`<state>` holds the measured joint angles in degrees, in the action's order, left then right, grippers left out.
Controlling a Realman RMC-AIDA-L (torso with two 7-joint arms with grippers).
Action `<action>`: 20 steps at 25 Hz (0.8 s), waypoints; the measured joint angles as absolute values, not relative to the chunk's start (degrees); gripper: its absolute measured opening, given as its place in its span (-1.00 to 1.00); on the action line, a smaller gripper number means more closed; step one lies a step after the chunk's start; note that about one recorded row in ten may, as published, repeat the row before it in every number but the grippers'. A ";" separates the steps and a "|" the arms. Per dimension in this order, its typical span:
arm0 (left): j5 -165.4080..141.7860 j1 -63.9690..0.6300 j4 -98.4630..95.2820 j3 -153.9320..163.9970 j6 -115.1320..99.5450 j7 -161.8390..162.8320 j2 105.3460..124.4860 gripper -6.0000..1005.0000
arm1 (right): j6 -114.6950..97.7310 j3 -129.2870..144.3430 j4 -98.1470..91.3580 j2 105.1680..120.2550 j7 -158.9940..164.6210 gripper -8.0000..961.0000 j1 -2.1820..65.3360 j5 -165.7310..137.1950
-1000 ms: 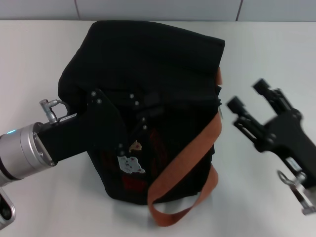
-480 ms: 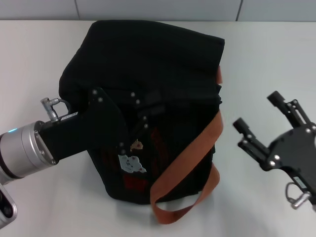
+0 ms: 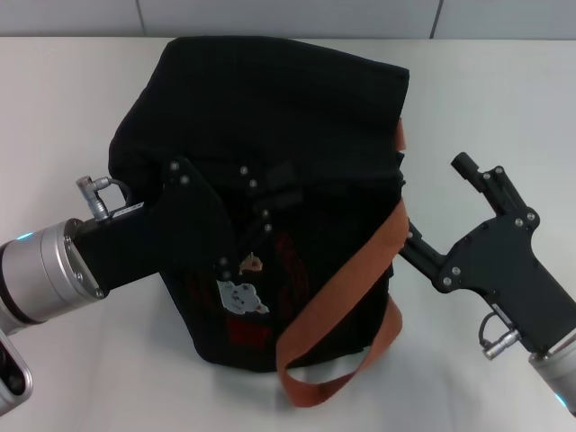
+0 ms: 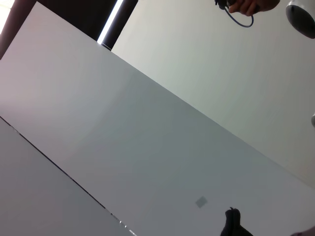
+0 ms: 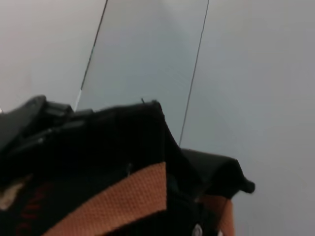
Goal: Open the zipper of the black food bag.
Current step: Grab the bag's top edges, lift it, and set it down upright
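The black food bag (image 3: pixel 270 108) stands mid-table, with bear patches (image 3: pixel 243 295) and red lettering on its front. An orange handle (image 3: pixel 346 279) runs down its right side and loops at the bottom. My left gripper (image 3: pixel 256 202) lies against the bag's upper front, black against black fabric. My right gripper (image 3: pixel 436 203) is open at the bag's right side, its lower finger (image 3: pixel 416 245) close to the handle. In the right wrist view the bag (image 5: pixel 113 142) and handle (image 5: pixel 118 199) fill the lower part. I cannot make out the zipper in the dark fabric.
The bag stands on a white table (image 3: pixel 504 99), with a tiled wall edge (image 3: pixel 288 18) behind it. Bare tabletop lies to the bag's left and right. The left wrist view shows mostly wall panels (image 4: pixel 147 123).
My right gripper has swung left and turned toward the bag, so its lower finger now reaches the bag's right side. The left gripper and the bag have stayed almost still.
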<state>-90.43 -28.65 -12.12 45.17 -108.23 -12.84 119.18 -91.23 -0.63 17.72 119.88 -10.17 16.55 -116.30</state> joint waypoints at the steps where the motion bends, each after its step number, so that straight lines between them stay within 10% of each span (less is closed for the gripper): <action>1: -90.43 -28.65 -12.12 45.17 -108.23 -12.84 119.18 -0.82 | -91.23 -0.63 17.72 119.88 -10.17 0.73 16.55 -116.30; 20: -90.44 -28.95 -12.03 45.53 -108.25 -12.62 119.18 -0.82 | -92.14 -0.86 18.02 119.88 -10.55 0.73 15.68 -116.83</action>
<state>-90.44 -28.95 -12.03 45.53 -108.25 -12.62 119.18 -92.14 -0.86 18.02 119.88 -10.55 15.68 -116.83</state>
